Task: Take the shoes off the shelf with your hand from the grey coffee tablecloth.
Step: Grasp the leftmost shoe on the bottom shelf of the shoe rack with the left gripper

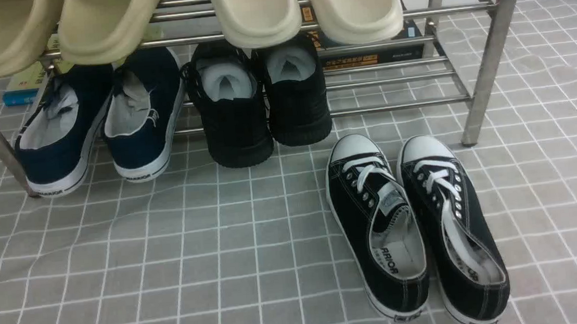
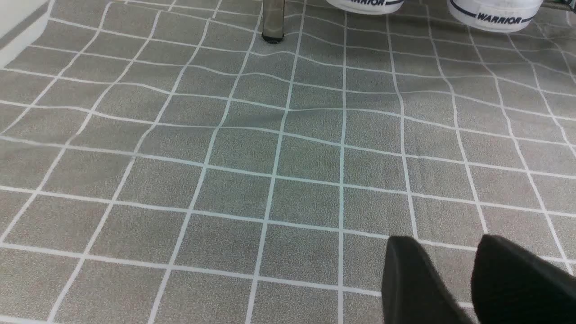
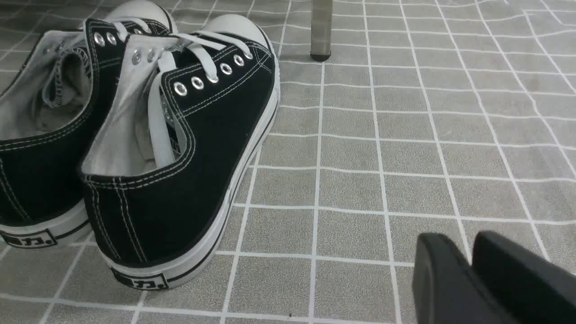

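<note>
Navy blue canvas slip-on shoes on the lower tier of the shiny steel tube shelf

We see them at its left end, heels toward us, just beside all-black mesh sneakers and under cream foam slippers. Black-and-white lace-up sneakers lie on the grey grid tablecloth. Our left gripper is parted and empty; the right gripper is slightly open and empty.
</note>
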Robot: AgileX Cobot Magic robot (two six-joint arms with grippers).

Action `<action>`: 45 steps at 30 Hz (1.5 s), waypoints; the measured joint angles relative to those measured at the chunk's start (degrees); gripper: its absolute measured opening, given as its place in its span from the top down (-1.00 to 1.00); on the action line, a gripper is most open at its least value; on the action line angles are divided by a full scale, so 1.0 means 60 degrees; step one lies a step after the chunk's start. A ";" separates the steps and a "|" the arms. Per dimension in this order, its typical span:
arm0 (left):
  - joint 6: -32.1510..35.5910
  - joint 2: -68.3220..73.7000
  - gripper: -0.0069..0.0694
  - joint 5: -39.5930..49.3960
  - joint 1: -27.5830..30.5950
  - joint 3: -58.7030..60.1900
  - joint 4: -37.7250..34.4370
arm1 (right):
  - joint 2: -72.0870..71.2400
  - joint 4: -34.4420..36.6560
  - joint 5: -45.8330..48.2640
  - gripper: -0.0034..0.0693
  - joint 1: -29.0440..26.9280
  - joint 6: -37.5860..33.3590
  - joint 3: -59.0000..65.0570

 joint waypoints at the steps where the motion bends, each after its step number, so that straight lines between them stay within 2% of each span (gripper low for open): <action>1: 0.0000 0.0000 0.19 0.0000 0.0000 0.0000 0.0000 | 0.0000 0.0000 0.0000 0.55 0.0000 0.0000 0.0000; 24: 0.0000 0.0000 0.19 0.0000 0.0000 0.0000 0.0027 | 0.0000 0.0000 0.0000 0.48 0.0000 -0.0003 0.0000; 34: 0.0000 0.0000 0.19 0.0030 0.0000 0.0030 0.1658 | 0.0000 0.0000 0.0000 0.45 0.0000 -0.0012 0.0000; 37: -0.0117 0.0000 0.19 0.0000 0.0000 0.0037 0.1751 | 0.0000 0.0000 0.0000 0.44 0.0000 -0.0015 0.0000; 39: -0.0715 0.0000 0.19 -0.0203 0.0000 0.0067 0.1145 | 0.0000 0.0000 0.0000 0.44 0.0000 -0.0015 0.0000; 41: -0.1866 0.0000 0.19 -0.0616 0.0000 0.0097 -0.0108 | 0.0000 0.0000 0.0000 0.44 0.0000 -0.0015 0.0000; 42: -0.1964 0.0000 0.19 -0.0649 0.0000 0.0097 -0.0205 | 0.0000 0.0000 0.0000 0.44 0.0000 -0.0015 0.0000; 43: -0.2879 0.0000 0.19 -0.0908 0.0000 0.0097 -0.1140 | 0.0000 0.0000 0.0000 0.44 0.0000 -0.0015 0.0000; 44: -0.2879 0.0000 0.19 -0.0929 0.0000 0.0097 -0.1140 | 0.0000 0.0000 0.0000 0.44 0.0000 -0.0015 0.0000; 45: -0.3826 0.0000 0.19 -0.1063 0.0000 0.0097 -0.2073 | 0.0000 0.0000 0.0000 0.43 0.0000 -0.0015 0.0000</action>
